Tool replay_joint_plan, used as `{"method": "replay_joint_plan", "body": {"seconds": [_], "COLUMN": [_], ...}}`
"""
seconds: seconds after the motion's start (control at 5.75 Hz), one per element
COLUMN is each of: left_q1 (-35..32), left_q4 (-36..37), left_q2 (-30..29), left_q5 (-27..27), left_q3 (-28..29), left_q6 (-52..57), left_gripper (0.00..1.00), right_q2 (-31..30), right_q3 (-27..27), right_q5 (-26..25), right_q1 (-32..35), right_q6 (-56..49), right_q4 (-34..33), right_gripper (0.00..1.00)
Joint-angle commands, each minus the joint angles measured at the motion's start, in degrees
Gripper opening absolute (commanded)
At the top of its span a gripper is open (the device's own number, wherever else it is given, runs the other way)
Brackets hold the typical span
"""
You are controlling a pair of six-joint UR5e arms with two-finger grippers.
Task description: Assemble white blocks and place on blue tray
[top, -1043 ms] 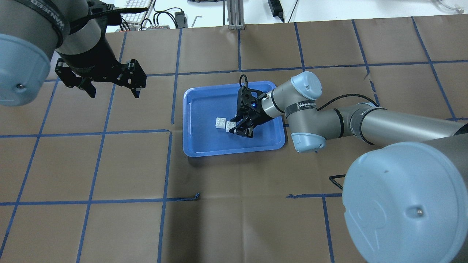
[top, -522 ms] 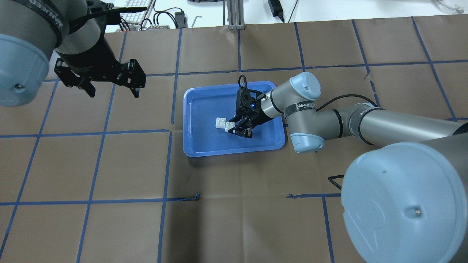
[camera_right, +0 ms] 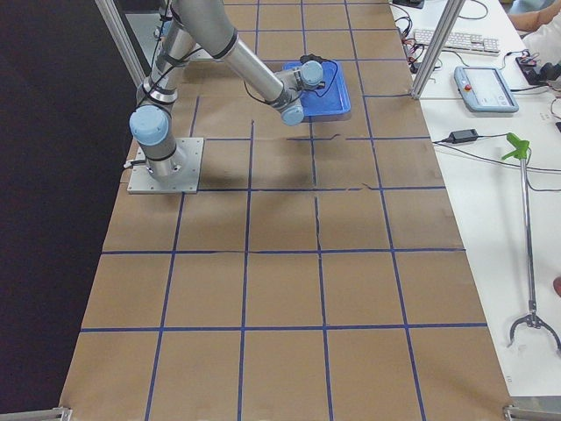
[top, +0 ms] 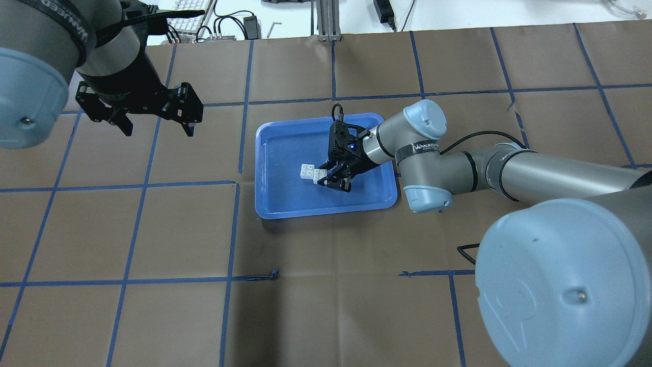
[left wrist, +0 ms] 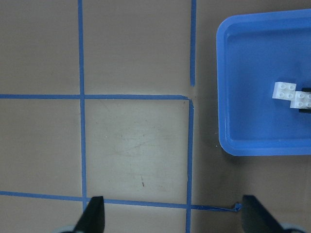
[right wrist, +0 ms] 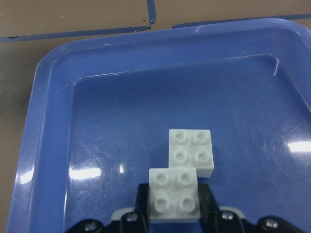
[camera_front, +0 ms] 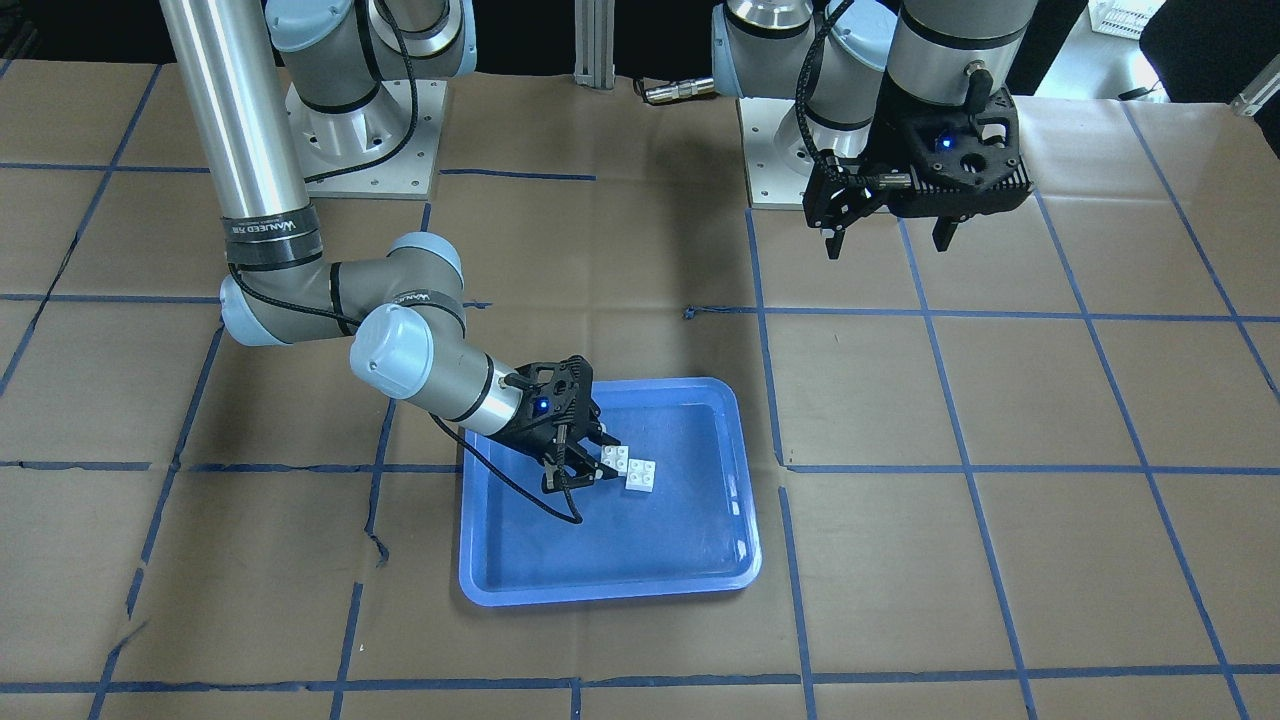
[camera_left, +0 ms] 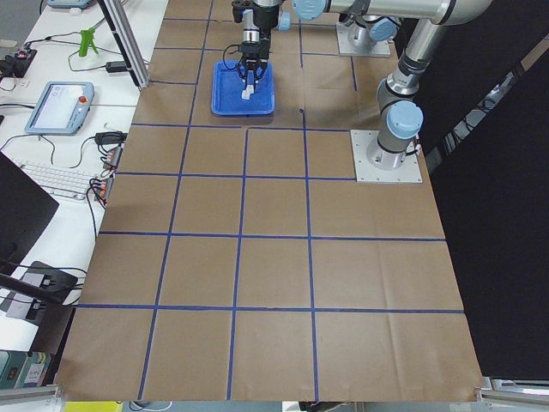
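Two white blocks are in the blue tray (top: 285,153). My right gripper (top: 331,182) reaches low into the tray and is shut on one white block (top: 321,176). In the right wrist view that block (right wrist: 173,194) sits between the fingers, and its corner overlaps the corner of the other white block (right wrist: 190,151). I cannot tell whether they are pressed together. The free block (top: 306,171) rests on the tray floor. Both also show in the front view, the held block (camera_front: 615,459) and the free block (camera_front: 642,476). My left gripper (top: 158,130) is open and empty, high above the table, left of the tray.
The table is brown paper with a blue tape grid (top: 234,183). A small scrap of tape (top: 275,273) lies near the table's front. A keyboard and cables (top: 193,20) lie beyond the far edge. The tray (left wrist: 252,73) shows at the left wrist view's right.
My right gripper and the held block have barely moved. The left arm has barely moved.
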Motion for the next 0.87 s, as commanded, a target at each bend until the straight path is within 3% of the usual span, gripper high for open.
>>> {"method": "replay_joint_plan", "body": {"seconds": [0.0,0.7], "left_q1": [-0.09,0.00], "left_q4": [-0.02,-0.02], "left_q2": [0.09,0.09], "left_q5": [0.00,0.00], "left_q3": [-0.18,0.00], "left_q6": [0.04,0.04], "left_gripper": [0.99,0.99], "right_q2": [0.09,2.11], "right_q3": [-0.06,-0.15], "right_q5": [0.00,-0.08], "right_q1": [0.00,0.00], "right_q6": [0.00,0.09], "right_q4": [-0.06,-3.67], "right_gripper": [0.19,0.18]}}
